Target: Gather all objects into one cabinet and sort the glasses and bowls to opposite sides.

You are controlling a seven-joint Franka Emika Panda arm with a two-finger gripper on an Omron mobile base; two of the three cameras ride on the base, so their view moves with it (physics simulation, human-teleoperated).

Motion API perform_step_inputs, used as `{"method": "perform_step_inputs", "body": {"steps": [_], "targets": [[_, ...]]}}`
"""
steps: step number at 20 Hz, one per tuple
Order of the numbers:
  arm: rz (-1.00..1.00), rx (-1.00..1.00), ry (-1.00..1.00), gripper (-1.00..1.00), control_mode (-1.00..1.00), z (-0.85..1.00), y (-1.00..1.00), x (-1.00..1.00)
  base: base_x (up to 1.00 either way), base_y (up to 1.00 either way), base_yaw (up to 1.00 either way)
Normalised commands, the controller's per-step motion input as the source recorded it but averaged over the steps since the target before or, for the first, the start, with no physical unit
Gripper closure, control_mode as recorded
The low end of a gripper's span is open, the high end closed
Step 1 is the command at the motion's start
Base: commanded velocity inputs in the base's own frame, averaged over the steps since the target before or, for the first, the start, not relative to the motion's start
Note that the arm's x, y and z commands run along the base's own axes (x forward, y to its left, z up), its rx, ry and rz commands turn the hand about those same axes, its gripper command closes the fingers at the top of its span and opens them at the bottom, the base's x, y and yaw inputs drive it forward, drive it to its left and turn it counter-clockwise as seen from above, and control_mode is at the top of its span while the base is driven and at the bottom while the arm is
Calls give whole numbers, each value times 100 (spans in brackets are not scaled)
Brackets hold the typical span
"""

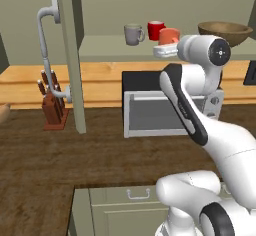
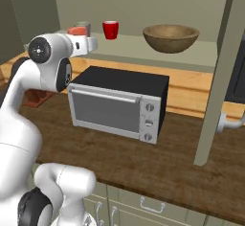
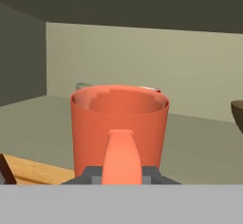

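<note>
A black and silver microwave (image 2: 119, 103) stands on the dark wooden bench (image 2: 143, 172), its glass door facing forward and its three knobs (image 2: 149, 116) stacked at the right end of the front. Behind it runs a lighter orange-wood strip of bench (image 1: 100, 80) along the wall. To the left, a wooden knife block (image 1: 52, 107) holds several dark-handled knives and sits on a reddish base, well apart from the microwave. Below the bench edge are pale-green base cabinets (image 1: 120, 210) with small curved handles (image 1: 138, 195). A dark panel (image 1: 251, 72) shows at the far right edge of the left base view.
</note>
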Motion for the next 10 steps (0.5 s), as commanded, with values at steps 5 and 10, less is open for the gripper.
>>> {"method": "perform_step_inputs", "body": {"steps": [5,10], "targets": [[0,0,0,100,-100,-3,0,45,0,0,0],[0,0,1,100,-100,-6,0,52,0,0,0]]}}
